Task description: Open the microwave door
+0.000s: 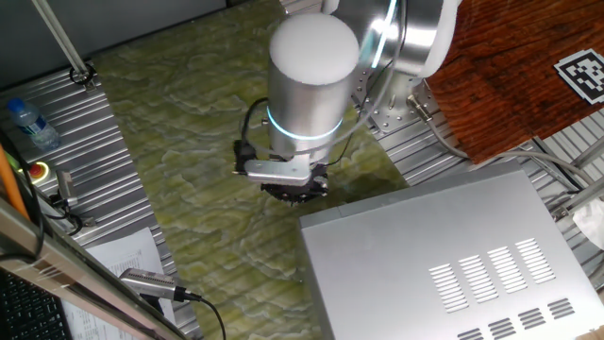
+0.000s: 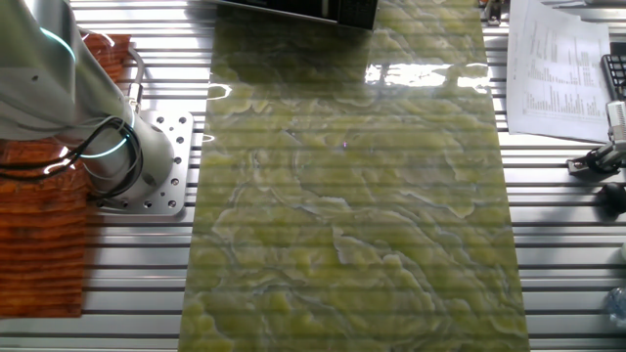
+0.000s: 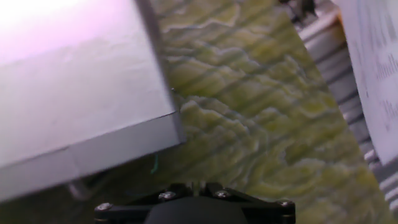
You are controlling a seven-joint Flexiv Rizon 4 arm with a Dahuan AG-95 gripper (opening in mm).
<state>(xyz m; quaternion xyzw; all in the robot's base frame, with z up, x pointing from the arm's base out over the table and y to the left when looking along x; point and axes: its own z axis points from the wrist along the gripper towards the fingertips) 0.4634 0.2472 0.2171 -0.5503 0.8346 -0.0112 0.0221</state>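
The microwave [image 1: 453,274] is a large silver-grey box with vent slots on top, at the lower right of one fixed view. Its door shows as a thin silver strip [image 1: 415,196] along the box's far edge. In the other fixed view the door is a dark band [image 2: 293,10] at the top. In the hand view the box [image 3: 68,81] fills the upper left, with the door's grey strip [image 3: 106,149] below it. My gripper [image 1: 294,187] hangs just beyond the box's far-left corner, apart from it. Its black fingers [image 3: 177,188] stand close together at the bottom edge, holding nothing.
A green marbled mat [image 1: 189,142] covers the table's middle. A rust-brown wooden board [image 1: 510,66] with a printed tag lies behind the arm's base. A water bottle [image 1: 28,123], a red button [image 1: 40,171] and papers [image 1: 123,260] line the left side.
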